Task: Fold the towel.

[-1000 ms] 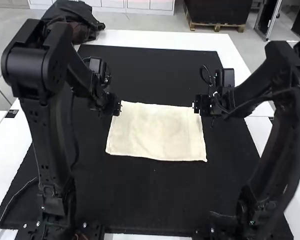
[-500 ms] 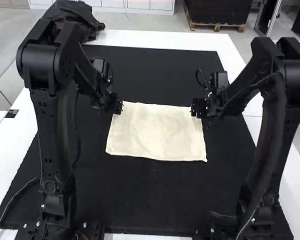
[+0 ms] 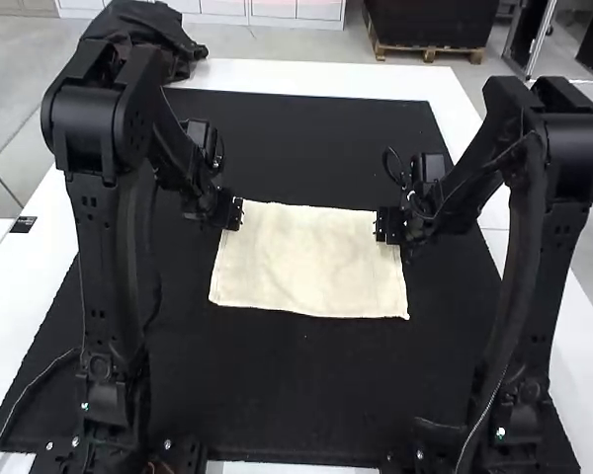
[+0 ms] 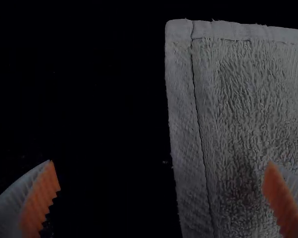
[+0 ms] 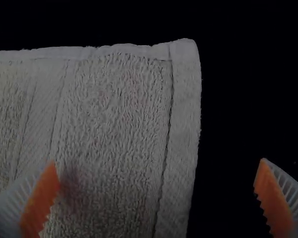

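I see the towel (image 3: pixel 308 265) lying flat on the black mat (image 3: pixel 277 395), in front of my arms. My left gripper (image 3: pixel 237 214) is by its far left corner, my right gripper (image 3: pixel 381 225) by the far right; both have their fingers spread open.

Towel (image 3: pixel 306 267): just one
Black mat (image 3: pixel 267 395): one
Robot arms: two, one left arm (image 3: pixel 104 247) and one right arm (image 3: pixel 549 257)
Left fingers (image 3: pixel 235 214): two
Right fingers (image 3: pixel 381 225): two
All the fingers: four
Left orange pads (image 4: pixel 42 198): two
Right orange pads (image 5: pixel 273 198): two
All the orange pads: four, one for each finger
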